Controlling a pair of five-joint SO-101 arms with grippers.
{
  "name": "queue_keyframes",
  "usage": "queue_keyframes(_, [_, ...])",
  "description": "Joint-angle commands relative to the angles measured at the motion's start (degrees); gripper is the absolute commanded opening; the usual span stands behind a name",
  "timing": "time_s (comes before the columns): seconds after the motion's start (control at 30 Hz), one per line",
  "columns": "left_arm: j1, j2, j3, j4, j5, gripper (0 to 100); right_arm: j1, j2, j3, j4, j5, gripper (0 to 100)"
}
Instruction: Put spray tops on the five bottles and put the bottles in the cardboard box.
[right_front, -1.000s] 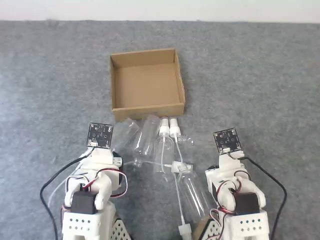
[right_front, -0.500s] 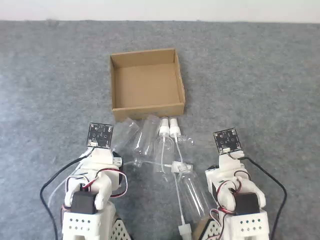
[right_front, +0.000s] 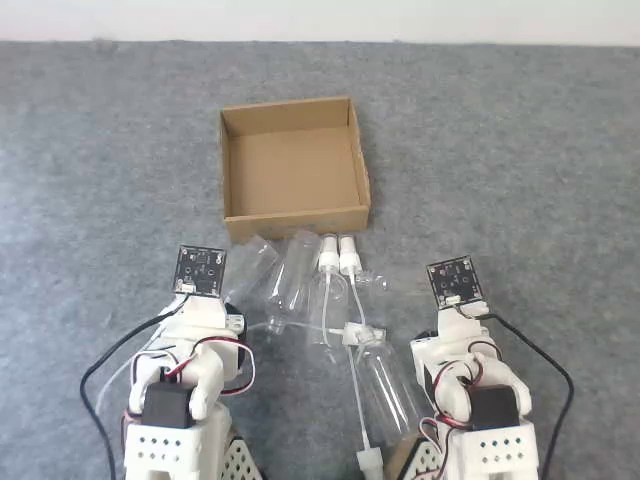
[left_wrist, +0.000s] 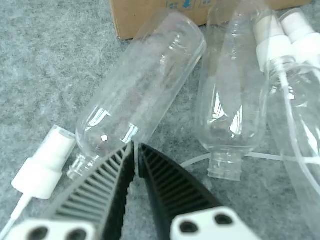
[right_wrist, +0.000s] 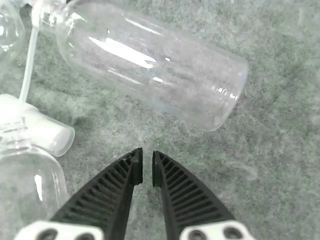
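**Ahead of both hands: bottles loose on the bench, none boxed**

Just beyond the left hand (left_wrist: 135, 150), whose fingers are pressed almost together on nothing, a bottle (left_wrist: 142, 85) lies on its side with its open neck toward the fingertips. A loose spray top (left_wrist: 42, 162) lies beside that neck. A second bottle (left_wrist: 232, 95), also open, lies alongside, farther across from the hand. Past both stands the box (left_wrist: 145, 15), which the high view shows empty.

The right hand (right_wrist: 146, 160) is likewise nearly closed and empty, low over bare bench (right_wrist: 240, 165). A third bottle (right_wrist: 150, 65) lies crosswise just ahead of it, with a white top (right_wrist: 42, 132) off to one side.

Capping looks like the step in hand, and the job seems barely begun. Either hand must spread before it goes down. The clear round bottles will likely roll, so one hand should clamp a bottle across its body near the neck. The other should take the top by its white head, feed the thin tube into the neck first, keep the two in line, then press home.
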Motion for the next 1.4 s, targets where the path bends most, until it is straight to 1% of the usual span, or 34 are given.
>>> queue_keyframes(0.0, [-0.2, -0.9, -0.7, 0.2, -0.4, 1, 0.8, -1.6, 0.9, 0.3, 0.5, 0.6])
queue_keyframes(0.23, [-0.2, -0.9, -0.7, 0.2, -0.4, 1, 0.9, -1.6, -6.9, 0.5, 0.5, 0.6])
queue_keyframes(0.5, [-0.2, -0.9, -0.7, 0.2, -0.4, 1, 0.9, -1.6, -10.4, 0.0, 0.5, 0.6])
queue_keyframes(0.8, [-0.2, -0.9, -0.7, 0.2, -0.4, 1, 0.9, -1.5, -23.4, -0.8, 0.9, 0.6])
queue_keyframes(0.87, [-0.2, -0.9, -0.7, 0.2, -0.4, 1, 0.9, -1.2, -25.8, -1.7, 4.3, 0.6])
queue_keyframes(1.03, [-0.2, -0.9, -0.7, 0.2, -0.4, 1, 0.9, -1.1, -30.0, -3.6, 18.5, 0.6])
queue_keyframes(1.1, [-0.2, -0.9, -0.7, 0.2, -0.4, 1, 0.9, -1.0, -31.1, -4.1, 22.2, 0.6])
queue_keyframes(1.27, [-0.2, -0.9, -0.7, 0.2, -0.4, 1, 0.8, 0.8, -36.4, -4.8, 23.0, 0.6])
queue_keyframes(1.37, [-0.2, -0.9, -0.7, 0.2, -0.4, 1, 0.8, 8.3, -41.0, -4.2, 22.9, 0.6])
